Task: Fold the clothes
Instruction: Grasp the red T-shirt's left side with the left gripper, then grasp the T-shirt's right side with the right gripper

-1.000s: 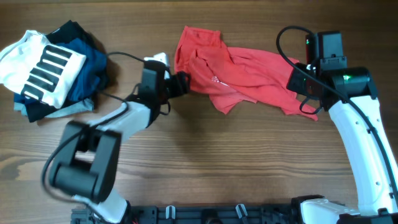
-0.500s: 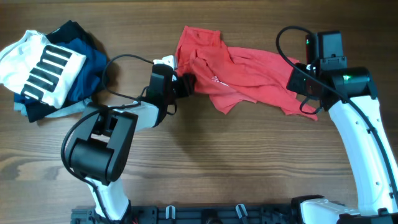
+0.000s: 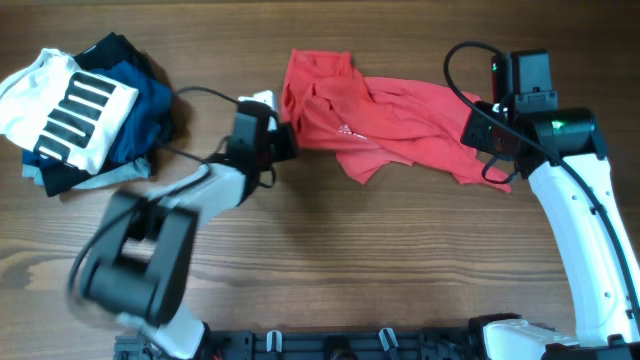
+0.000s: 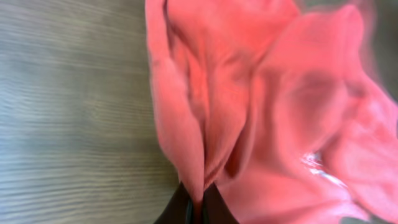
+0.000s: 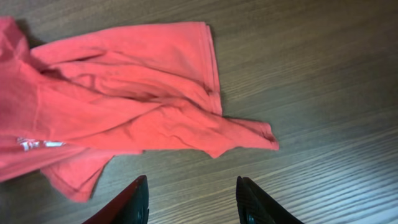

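Folding has not really started. The red T-shirt (image 3: 400, 120) lies on the table (image 3: 330, 270), near the far edge and a bit toward the right side. It is all bunched up and full of wrinkles. One part lies over another, and the small white logo peeks out in the middle. No neat fold shows anywhere.

The left gripper (image 4: 198, 204) is squeezed shut on the left edge of the shirt. In the left wrist view, a thin ridge of red cloth is pinched between its two dark fingertips. So one side of the shirt is grabbed.

The right gripper (image 5: 191, 183) hangs above the right end of the shirt. Its fingers stand apart and only bare wood shows between them. It holds nothing.

A pile of other clothes (image 3: 80, 110) sits far off at the left and is not part of this job.

What looks done: one grab on the left side. What looks left: almost everything. I think the right side needs a grab too, then the shirt must be pulled flat, and then folded over.
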